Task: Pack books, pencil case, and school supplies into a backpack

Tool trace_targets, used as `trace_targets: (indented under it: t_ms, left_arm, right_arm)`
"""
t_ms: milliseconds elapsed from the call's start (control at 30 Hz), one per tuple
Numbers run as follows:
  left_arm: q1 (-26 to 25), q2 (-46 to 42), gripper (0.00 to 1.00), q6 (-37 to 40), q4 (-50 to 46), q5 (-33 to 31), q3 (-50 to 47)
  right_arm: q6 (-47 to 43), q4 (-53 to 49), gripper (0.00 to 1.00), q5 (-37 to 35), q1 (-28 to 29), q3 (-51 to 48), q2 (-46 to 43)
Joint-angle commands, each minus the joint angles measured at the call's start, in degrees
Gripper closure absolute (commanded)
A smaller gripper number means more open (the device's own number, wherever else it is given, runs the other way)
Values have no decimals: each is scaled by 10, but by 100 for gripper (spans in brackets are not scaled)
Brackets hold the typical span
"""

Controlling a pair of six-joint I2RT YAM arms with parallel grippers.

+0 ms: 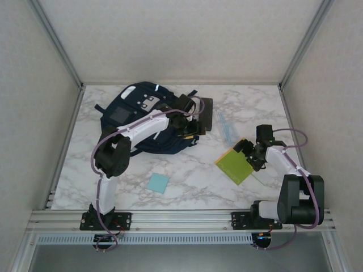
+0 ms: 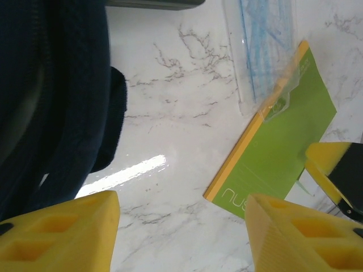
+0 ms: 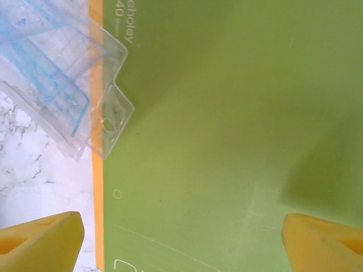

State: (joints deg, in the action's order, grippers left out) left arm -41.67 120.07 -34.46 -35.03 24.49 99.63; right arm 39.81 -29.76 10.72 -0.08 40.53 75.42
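Observation:
The navy backpack [image 1: 144, 113] lies at the back left, also at the left of the left wrist view [image 2: 51, 85]. My left gripper [image 1: 189, 129] hovers just right of it, open over bare marble [image 2: 184, 232]. The dark pencil case [image 1: 207, 113] lies beside the backpack. A clear bluish packet [image 1: 227, 127] overlaps the corner of the lime green book [image 1: 235, 165], which has an orange spine. My right gripper [image 1: 254, 153] is open low above the green book [image 3: 227, 141], nothing between its fingers [image 3: 181, 238]. The light-blue square pad [image 1: 158, 183] lies near the front.
Marble table [image 1: 187, 181] with grey walls at left, back and right. A metal rail [image 1: 181, 218] runs along the near edge by the arm bases. The clear packet [image 3: 57, 85] has its hang tab on the green cover.

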Motion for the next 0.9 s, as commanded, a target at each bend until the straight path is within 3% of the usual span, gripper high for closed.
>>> trace_targets:
  t_ms: [0, 233, 433, 567, 867]
  left_arm:
    - [-24, 36, 44, 17, -14, 32, 49]
    - [-66, 130, 51, 66, -90, 8, 161]
    - [-75, 146, 49, 81, -109, -2, 178]
    - [-75, 142, 47, 92, -117, -3, 172]
    - [-70, 122, 44, 108, -113, 6, 137]
  right_arm:
    - [2, -24, 10, -12, 3, 20, -9]
    - [-75, -83, 8, -123, -33, 39, -13]
    - [-143, -34, 8, -128, -103, 51, 18]
    - [-165, -1, 8, -89, -123, 65, 64]
    - [-171, 42, 16, 92, -112, 71, 133]
